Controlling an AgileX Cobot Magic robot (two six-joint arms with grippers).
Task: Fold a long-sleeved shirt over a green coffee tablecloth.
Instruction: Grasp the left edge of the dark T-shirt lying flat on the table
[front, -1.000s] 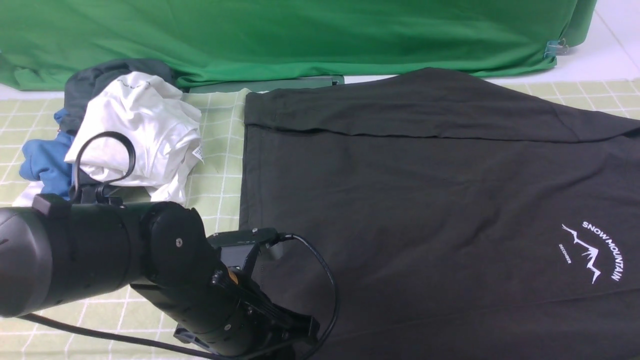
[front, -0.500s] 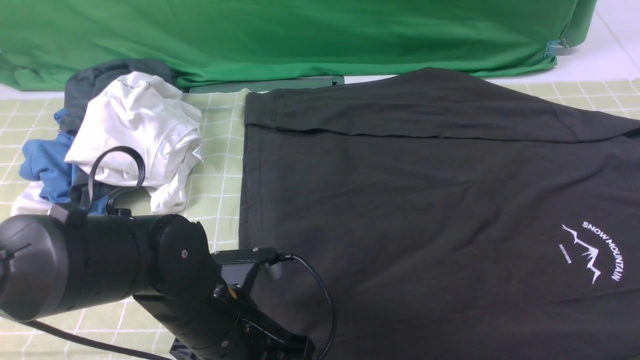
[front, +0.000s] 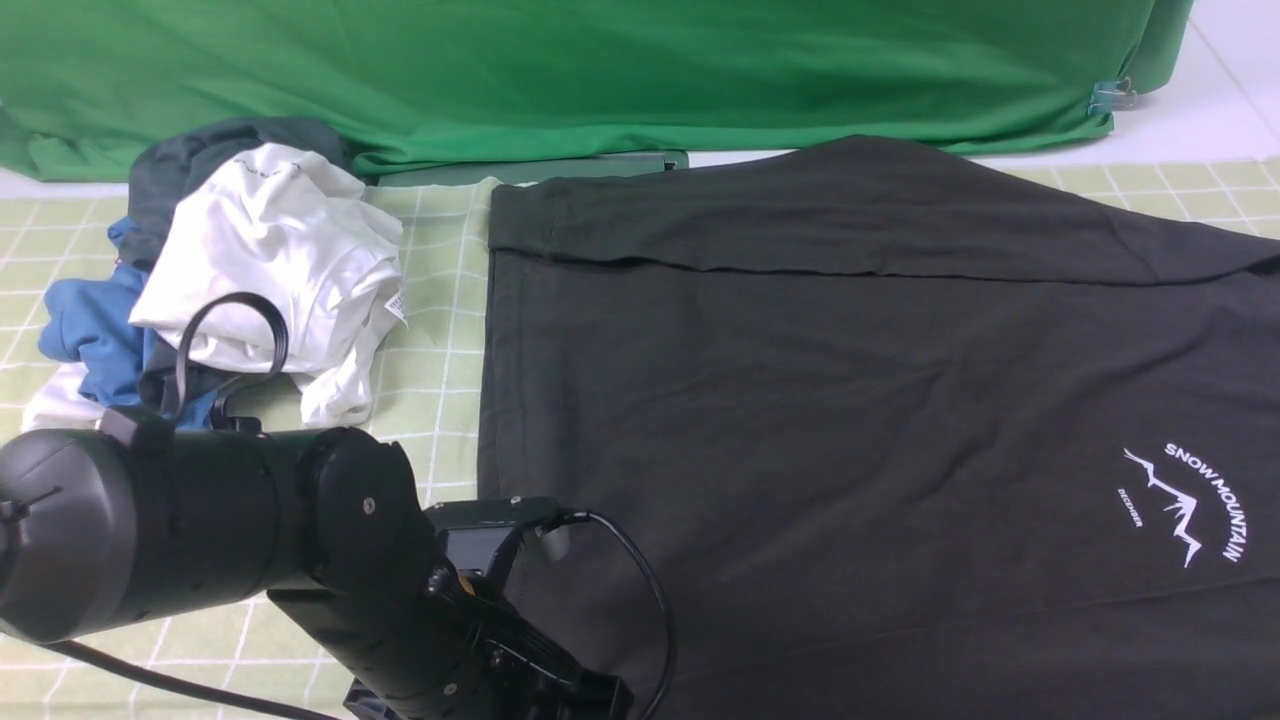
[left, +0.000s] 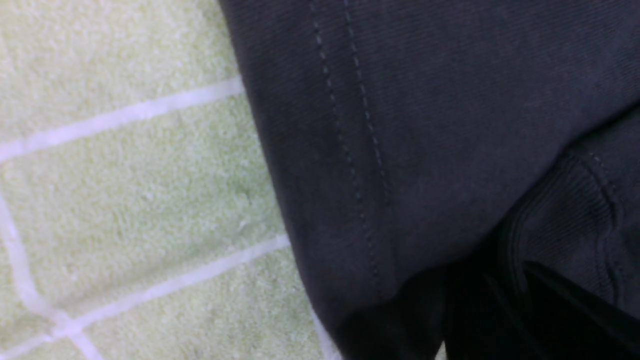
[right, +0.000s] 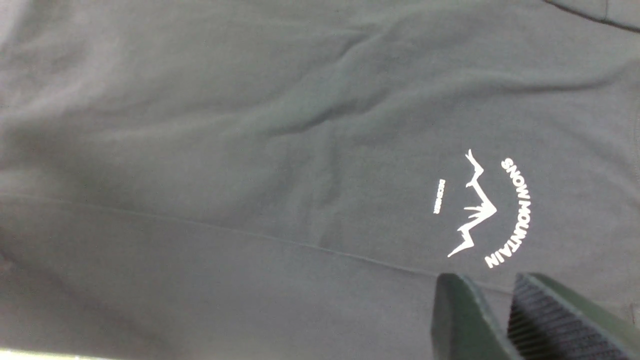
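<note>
From the front, the long-sleeved shirt (front: 820, 420) lies spread flat over the green coffee tablecloth (front: 440, 330), covering the middle and right of the bench. Its small white "SNOW MOUNTAIN" print (front: 1185, 505) sits near the right edge, and a folded band of black cloth runs across the far side. To the left of the shirt is a heap of clothes: a white shirt (front: 270, 250) on top, a blue garment (front: 85, 320) under its left side and a dark grey garment (front: 215, 140) behind. A deep green fabric (front: 600, 70) hangs along the back, with a clip (front: 1110, 96) at its right corner. The left arm (front: 200, 530) reaches low over the shirt's near left edge, and its tip drops out of the picture.

In the left wrist view, the shirt's stitched hem (left: 350, 130) lies on the checked tablecloth. A ribbed cuff (left: 565, 225) is bunched against it. The left claw is faint against the dark cloth, but it is nearly closed, pinching the cloth.

In the right wrist view, the right claw (right: 486, 278) hangs over the shirt just beside the print. Its two fingers (right: 545, 320) stand slightly apart, with nothing between them.
</note>
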